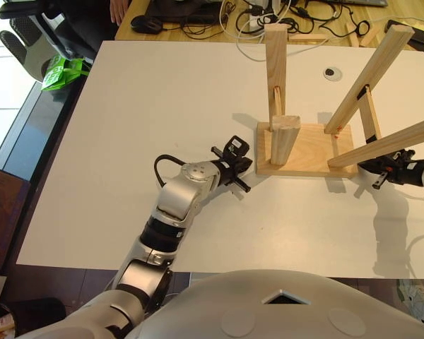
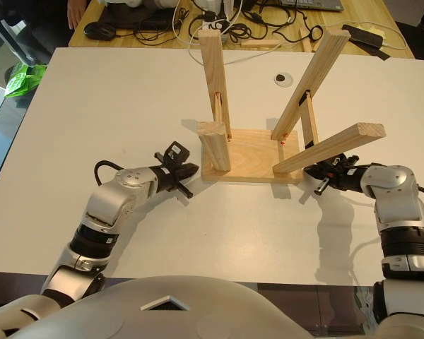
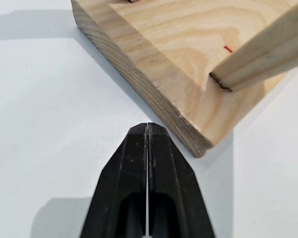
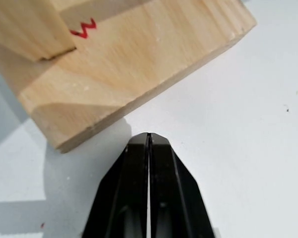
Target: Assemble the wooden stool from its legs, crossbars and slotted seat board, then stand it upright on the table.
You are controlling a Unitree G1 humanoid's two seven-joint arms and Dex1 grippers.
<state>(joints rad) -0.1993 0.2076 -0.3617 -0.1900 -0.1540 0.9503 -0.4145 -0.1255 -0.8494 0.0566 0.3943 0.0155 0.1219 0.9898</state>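
Closest to the head camera, the left claw [image 1: 247, 164] is hovering just beside the seat board's [image 1: 307, 145] near-left corner, its fingers pressed together on nothing. That seat board is lying flat on the white counter [image 1: 141, 127], underside up, with four square legs [image 1: 276, 70] sticking out of it. Those on the board's left are standing nearly upright, while those on its right are leaning well outward. Thin crossbars [image 1: 369, 119] are bridging each pair. The right claw [image 2: 312, 170] is waiting just off the board's right edge, beneath the lowest leaning leg, also closed and empty.

From the left wrist, the shut black fingers are pointing at a board corner, apart from it. Rough end grain is showing on the thick edge, and a leg is sitting in its slot.

From the right wrist, the shut claw is facing another corner, where a red mark [image 4: 83, 29] is showing beside a leg's foot.

It is looking like pale pine, stiff and probably fairly light. The leaning legs are suggesting loose joints, so I'd be gripping the board's thick edges from both sides, not the legs, when turning it over.
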